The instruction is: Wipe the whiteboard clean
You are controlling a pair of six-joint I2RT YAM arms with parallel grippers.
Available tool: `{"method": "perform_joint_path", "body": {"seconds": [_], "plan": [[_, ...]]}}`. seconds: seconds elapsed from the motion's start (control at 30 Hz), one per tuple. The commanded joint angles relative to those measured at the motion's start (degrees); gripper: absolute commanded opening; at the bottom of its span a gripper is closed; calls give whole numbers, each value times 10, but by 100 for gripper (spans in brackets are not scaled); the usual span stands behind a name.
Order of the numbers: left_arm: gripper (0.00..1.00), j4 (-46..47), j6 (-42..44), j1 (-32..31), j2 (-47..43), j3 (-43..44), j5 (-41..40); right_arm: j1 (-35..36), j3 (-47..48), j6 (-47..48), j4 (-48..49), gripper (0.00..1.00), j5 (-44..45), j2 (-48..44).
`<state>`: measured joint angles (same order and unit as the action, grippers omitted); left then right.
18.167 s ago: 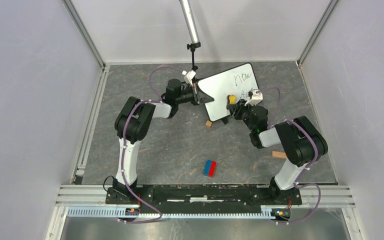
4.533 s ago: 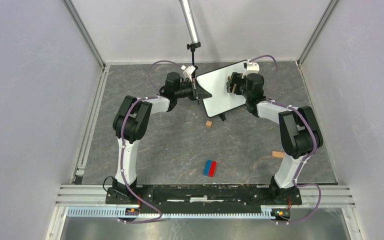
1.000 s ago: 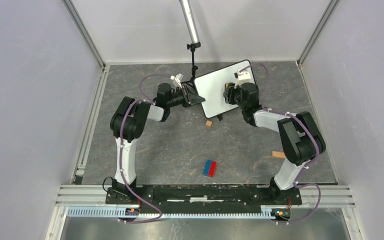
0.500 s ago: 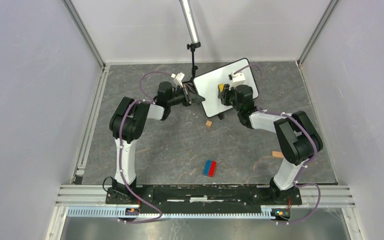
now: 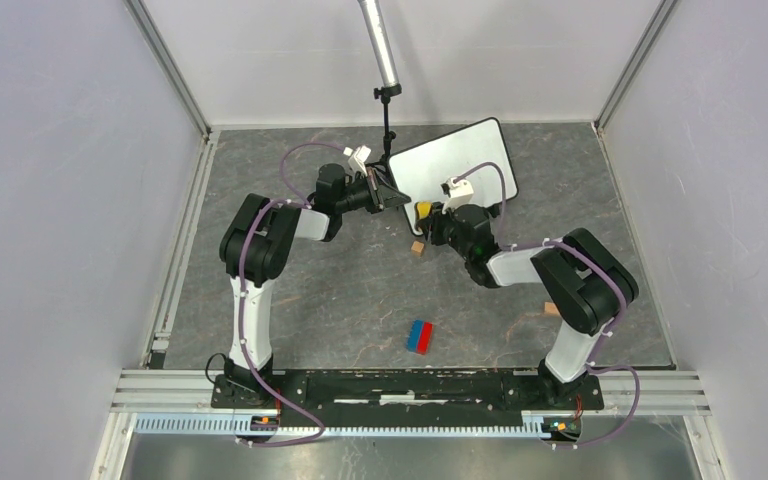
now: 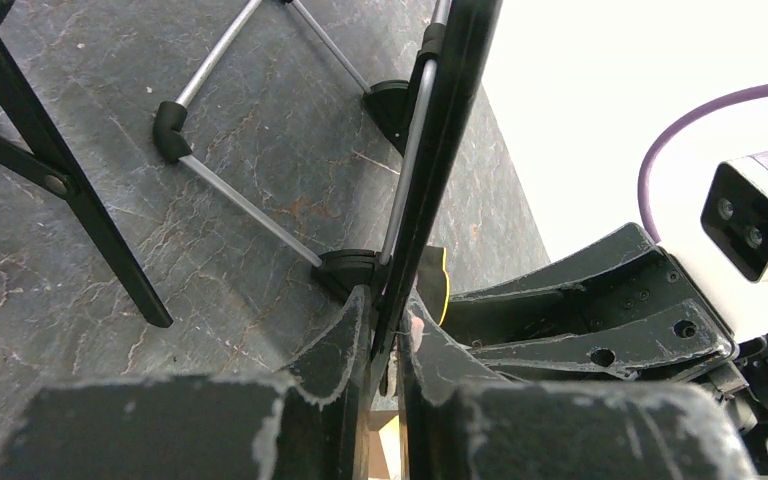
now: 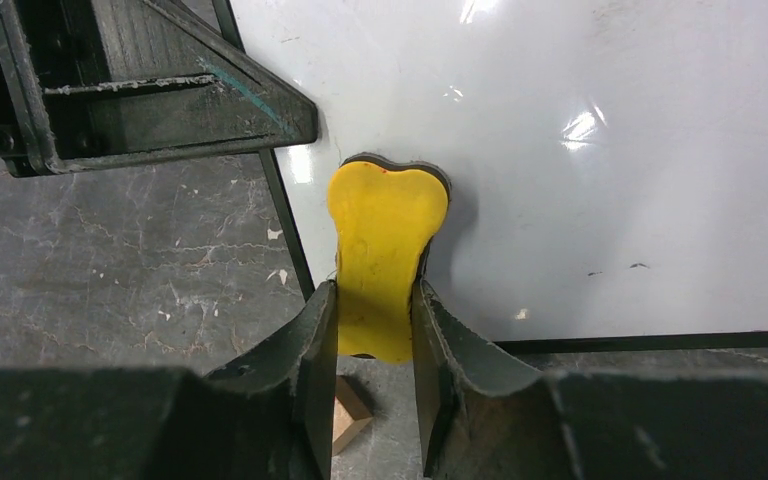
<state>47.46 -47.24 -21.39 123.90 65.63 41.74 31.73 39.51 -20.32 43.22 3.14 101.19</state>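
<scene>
My left fingers (image 6: 345, 340) clamped the white black-framed whiteboard (image 5: 460, 155); right fingers (image 7: 310, 350) gripped a yellow bone-shaped eraser (image 7: 385, 220), probably wiping faint specks (image 7: 615, 268) next.

no text, label or number is legible anywhere, the whiteboard (image 5: 452, 155) included.

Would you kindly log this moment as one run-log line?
left gripper: jaws shut on whiteboard edge | right gripper: jaws shut on yellow eraser, at whiteboard corner | whiteboard: faint specks only
</scene>
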Motion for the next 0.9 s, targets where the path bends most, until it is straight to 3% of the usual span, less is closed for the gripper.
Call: {"method": "perform_joint_path", "body": {"seconds": [0.0,0.1,0.3,0.43,0.53,0.87], "plan": [[2,-5,-18,-7,-6,2,-12,9,-5,-15,-8,26,48,2],[2,-4,-21,-8,-3,4,-10,26,17,-7,-36,27,88,9],[2,-24,-8,-7,-7,2,-15,39,42,5,-121,26,279,-12],[2,-41,-2,-7,-5,8,-15,34,55,33,-138,24,333,-22],[2,-50,3,-7,-6,11,-16,20,62,41,-136,23,327,-26],[2,-73,19,-9,-9,17,-18,-43,-6,66,9,23,154,-103]]}}
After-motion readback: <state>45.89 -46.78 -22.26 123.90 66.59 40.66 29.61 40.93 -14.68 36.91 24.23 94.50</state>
